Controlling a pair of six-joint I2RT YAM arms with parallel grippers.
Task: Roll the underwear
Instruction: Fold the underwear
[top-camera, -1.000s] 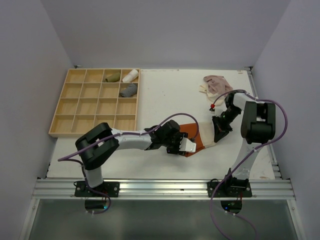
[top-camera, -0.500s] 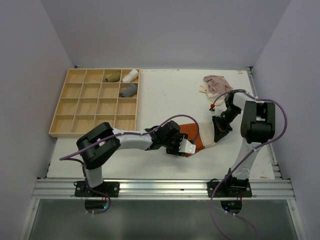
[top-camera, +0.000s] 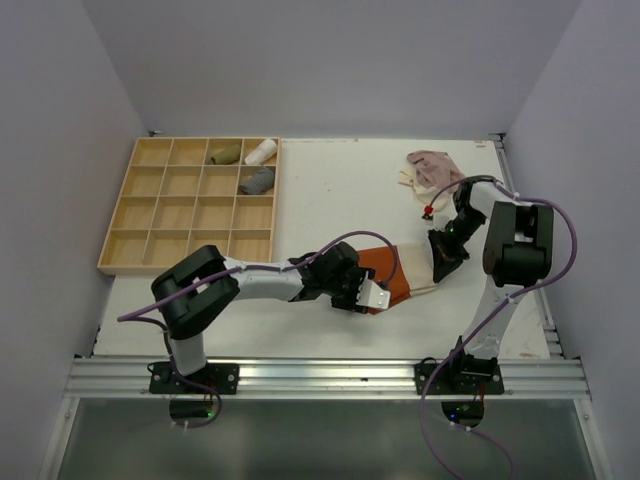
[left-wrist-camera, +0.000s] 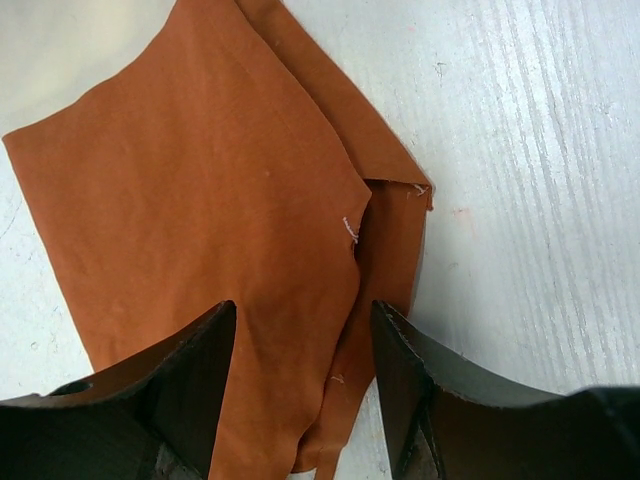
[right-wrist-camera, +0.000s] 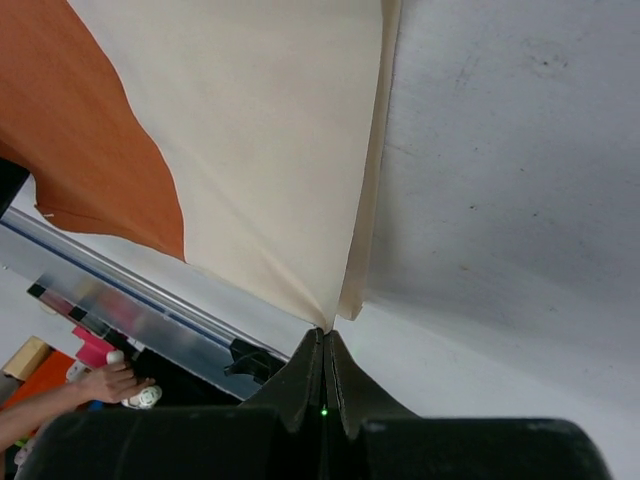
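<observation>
The rust-orange underwear lies flat on the white table between the arms, with a cream-coloured part at its right edge. My left gripper is open low over its near left part. In the left wrist view the jaws straddle a folded edge of the orange cloth. My right gripper is shut on the corner of the cream part, pinched at the tips. The pale beige-pink underwear lies crumpled at the back right.
A wooden compartment tray stands at the back left and holds an olive roll, a white roll and a grey roll. A metal rail runs along the table's near edge.
My right gripper has shifted slightly to the right with the cream corner in it. My left gripper has barely moved over the orange cloth.
</observation>
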